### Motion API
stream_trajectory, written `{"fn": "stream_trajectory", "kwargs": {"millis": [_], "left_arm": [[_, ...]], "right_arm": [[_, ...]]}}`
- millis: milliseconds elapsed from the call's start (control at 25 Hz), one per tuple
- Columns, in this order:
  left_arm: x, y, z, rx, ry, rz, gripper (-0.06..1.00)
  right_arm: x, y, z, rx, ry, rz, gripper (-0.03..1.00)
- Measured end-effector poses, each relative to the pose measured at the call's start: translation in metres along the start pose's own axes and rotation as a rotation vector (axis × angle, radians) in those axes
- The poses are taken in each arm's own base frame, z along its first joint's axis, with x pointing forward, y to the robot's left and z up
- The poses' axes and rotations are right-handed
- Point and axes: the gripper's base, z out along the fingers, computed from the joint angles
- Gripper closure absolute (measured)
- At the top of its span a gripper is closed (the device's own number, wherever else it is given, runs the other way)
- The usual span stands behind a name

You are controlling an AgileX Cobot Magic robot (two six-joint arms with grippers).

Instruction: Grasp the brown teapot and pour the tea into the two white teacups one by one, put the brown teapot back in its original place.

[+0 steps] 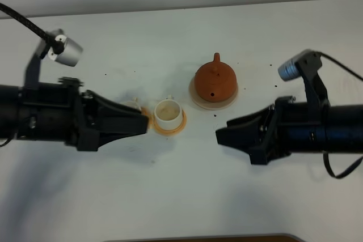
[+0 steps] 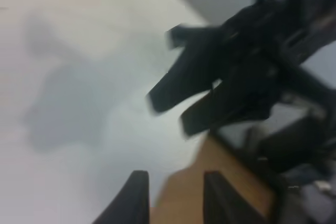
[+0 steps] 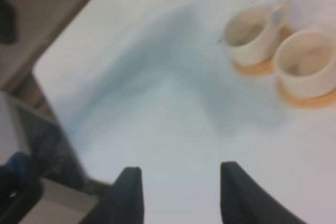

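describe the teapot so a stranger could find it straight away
On the white table, look just right of centre. There, on a pale cream round coaster, sits the squat reddish-brown clay teapot. Unlike the small cream-white cups left of it, it is lidded.

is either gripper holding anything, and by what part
Nothing is held: left gripper and right gripper are both open and empty; the brown teapot sits on its coaster.

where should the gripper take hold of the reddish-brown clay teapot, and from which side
Take the reddish-brown round clay teapot by the narrow piece jutting from its far side, probably its loop handle, though it is too small to confirm. The body is wide and rounded, poor for pinching. The right gripper, open and nearest, could come from the right and close across that piece.
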Motion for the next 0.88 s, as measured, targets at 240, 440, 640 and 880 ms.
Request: {"fn": "stream_trajectory", "kwargs": {"millis": [240, 440, 640, 880], "left_arm": [[0.014, -0.016, -0.045, -0.283, 0.034, -0.041, 0.65], [0.038, -0.019, -0.074, -0.523, 0.071, -0.113, 0.65], [0.083, -0.015, -0.089, -0.713, 0.183, -0.203, 0.65], [0.120, -0.023, -0.096, -0.749, 0.170, -0.225, 0.65]], "right_arm": [[-0.034, -0.004, -0.003, 0.105, -0.004, -0.061, 0.59], [-0.062, -0.004, -0.008, 0.175, -0.038, -0.115, 0.59], [-0.084, -0.002, -0.014, 0.226, -0.075, -0.146, 0.59], [-0.102, 0.003, -0.019, 0.241, -0.106, -0.172, 0.59]]}}
